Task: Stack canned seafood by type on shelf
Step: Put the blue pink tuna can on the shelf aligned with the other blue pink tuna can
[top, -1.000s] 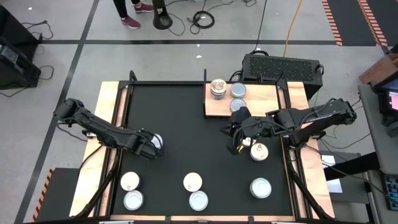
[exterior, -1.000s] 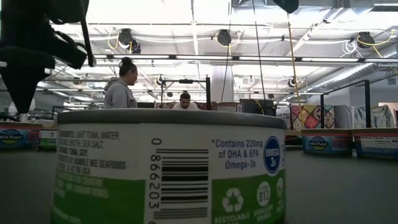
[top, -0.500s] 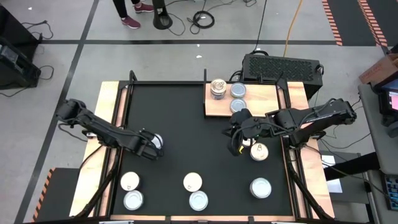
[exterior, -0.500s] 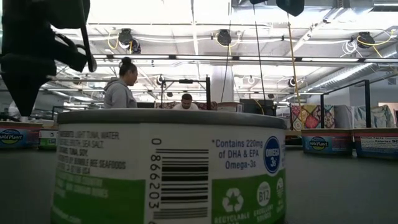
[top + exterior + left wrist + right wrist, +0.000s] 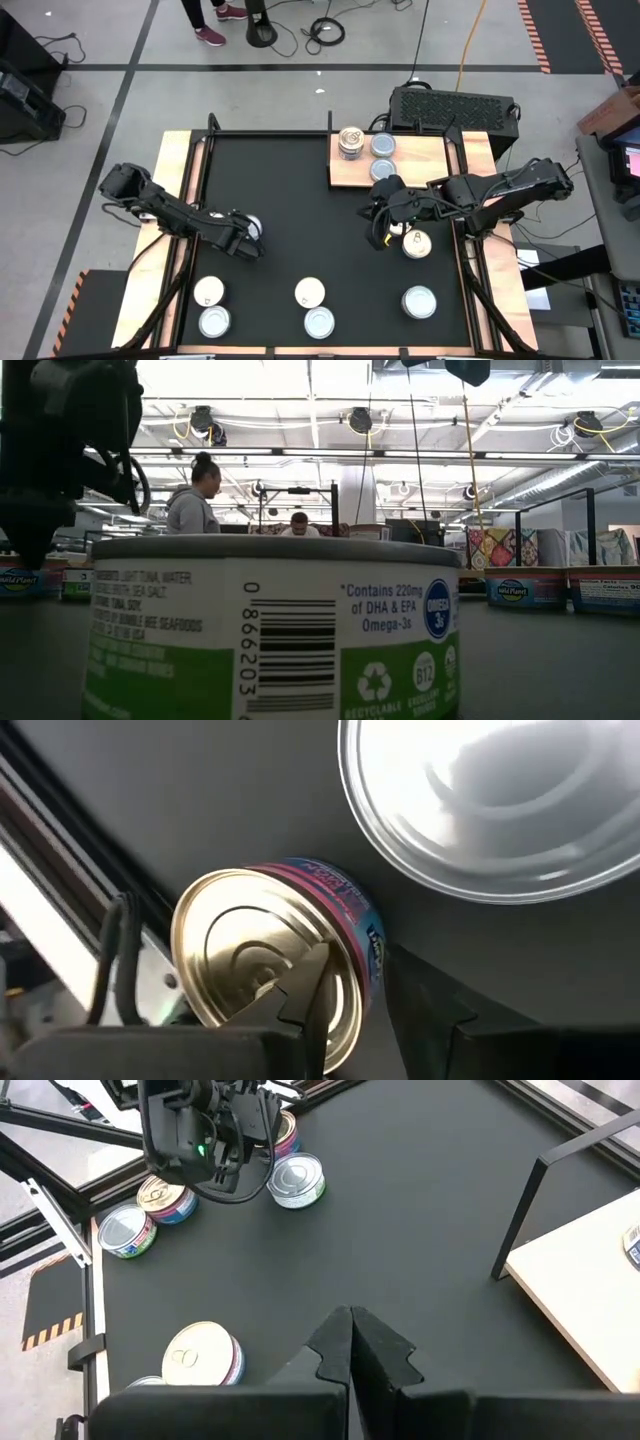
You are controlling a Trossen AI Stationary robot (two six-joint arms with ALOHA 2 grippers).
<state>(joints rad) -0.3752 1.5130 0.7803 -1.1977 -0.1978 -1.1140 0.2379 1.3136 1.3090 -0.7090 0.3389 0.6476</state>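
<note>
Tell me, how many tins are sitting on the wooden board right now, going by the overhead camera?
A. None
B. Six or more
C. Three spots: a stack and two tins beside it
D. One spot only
C: in the high view the shelf carries a stack of tins at its back left corner and two silver-topped tins right beside it.

High view: straight down on black work surface (image 5: pixel 290 200). Low view: surface-level, pressed against white-and-green labelled tin (image 5: pixel 270 630), facing room. Wrist views: close, angled down; right wrist apparently shares left-side tins.
</note>
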